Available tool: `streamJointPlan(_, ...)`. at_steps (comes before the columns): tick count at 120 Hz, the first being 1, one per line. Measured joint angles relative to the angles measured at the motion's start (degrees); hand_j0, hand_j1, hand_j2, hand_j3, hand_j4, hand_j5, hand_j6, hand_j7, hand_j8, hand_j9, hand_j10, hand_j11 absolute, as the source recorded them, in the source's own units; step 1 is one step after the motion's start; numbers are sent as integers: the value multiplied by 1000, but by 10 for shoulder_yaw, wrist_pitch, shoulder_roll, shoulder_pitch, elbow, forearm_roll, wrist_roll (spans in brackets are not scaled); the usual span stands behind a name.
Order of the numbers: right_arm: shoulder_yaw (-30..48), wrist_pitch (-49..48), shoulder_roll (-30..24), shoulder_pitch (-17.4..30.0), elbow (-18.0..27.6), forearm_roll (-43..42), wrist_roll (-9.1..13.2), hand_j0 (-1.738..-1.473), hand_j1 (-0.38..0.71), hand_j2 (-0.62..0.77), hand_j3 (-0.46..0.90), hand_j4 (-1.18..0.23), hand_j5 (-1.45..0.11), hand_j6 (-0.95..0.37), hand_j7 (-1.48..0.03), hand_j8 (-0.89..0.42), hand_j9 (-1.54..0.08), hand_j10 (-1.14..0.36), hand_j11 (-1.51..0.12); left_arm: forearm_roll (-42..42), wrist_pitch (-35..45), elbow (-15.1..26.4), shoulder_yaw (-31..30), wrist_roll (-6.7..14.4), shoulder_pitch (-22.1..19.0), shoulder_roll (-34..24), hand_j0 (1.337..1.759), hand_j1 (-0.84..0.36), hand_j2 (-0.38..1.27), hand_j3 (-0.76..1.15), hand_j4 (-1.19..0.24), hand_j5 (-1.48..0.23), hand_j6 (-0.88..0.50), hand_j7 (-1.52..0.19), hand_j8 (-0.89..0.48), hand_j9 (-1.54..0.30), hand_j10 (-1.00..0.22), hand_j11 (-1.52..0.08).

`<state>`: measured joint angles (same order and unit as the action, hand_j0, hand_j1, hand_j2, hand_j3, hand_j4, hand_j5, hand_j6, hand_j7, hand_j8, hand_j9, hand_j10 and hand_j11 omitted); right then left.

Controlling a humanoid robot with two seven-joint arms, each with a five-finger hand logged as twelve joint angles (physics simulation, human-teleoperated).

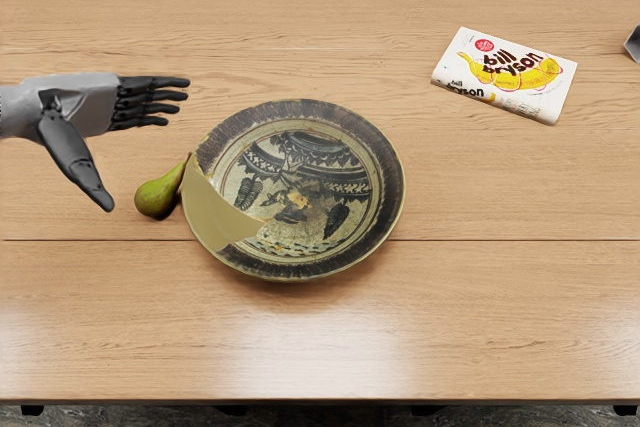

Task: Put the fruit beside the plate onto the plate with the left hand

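Note:
A green pear (158, 194) lies on the wooden table, touching the left rim of the patterned plate (385, 162), its stem end pointing up toward the rim. The plate is round, dark-rimmed, with a painted centre and a tan patch on its left side. My left hand (120, 122) comes in from the left edge and hovers above and to the left of the pear. Its black fingers (155, 99) stretch straight to the right, the grey thumb (80, 167) points down, and it holds nothing.
A white and yellow book (504, 74) lies at the back right of the table. A small grey object (633, 44) shows at the right edge. The table's front edge runs along the bottom of the view.

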<state>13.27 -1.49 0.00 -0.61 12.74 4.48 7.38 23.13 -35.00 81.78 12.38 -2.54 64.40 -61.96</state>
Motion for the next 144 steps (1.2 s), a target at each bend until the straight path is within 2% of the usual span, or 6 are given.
streamJointPlan(22, 0, 0, 0, 0, 0, 0, 0, -1658, -317, -6, 0, -26, -35, -26, -35, -26, -35, -26, -35, 83, 0, 2, 4, -10, -31, -1, 1658, 349, 2, 0, -3, 0, -3, 0, -3, 0, -3, 0)
streamJointPlan(54, 0, 0, 0, 0, -3, 0, 1, -1658, -317, -6, 0, -26, -35, -26, -35, -26, -35, -26, -35, 172, 46, -1, 2, -119, -80, 0, 1658, 349, 2, 0, -5, -1, -6, 0, -6, 0, -4, 0)
streamJointPlan(74, 0, 0, 0, 0, -3, 0, 1, -1658, -317, -6, 0, -26, -35, -26, -35, -26, -35, -26, -35, 189, 119, -7, 1, -154, -104, 19, 1658, 349, 3, 0, -5, -1, -6, -1, -6, 0, -5, 0)
streamJointPlan(89, 0, 0, 0, 0, -4, -1, 1, -1658, -317, -6, 0, -26, -35, -26, -35, -26, -35, -26, -35, 204, 185, -17, -1, -164, -120, 24, 1658, 349, 4, 0, -6, -1, -7, -1, -7, 0, -5, 0)
streamJointPlan(112, 0, 0, 0, 1, -4, -1, 1, -1658, -317, -6, 0, -26, -35, -26, -35, -26, -35, -26, -35, 222, 268, -27, -16, -167, -142, 23, 1658, 349, 4, 0, -6, -1, -7, -1, -7, 0, -5, 0)
streamJointPlan(144, 0, 0, 0, 0, -4, -1, 1, -1658, -317, -6, 0, -27, -35, -26, -35, -27, -35, -27, -35, 235, 314, -28, -37, -162, -144, 34, 1658, 325, 10, 0, -29, -31, -31, -30, -30, -30, -28, -30)
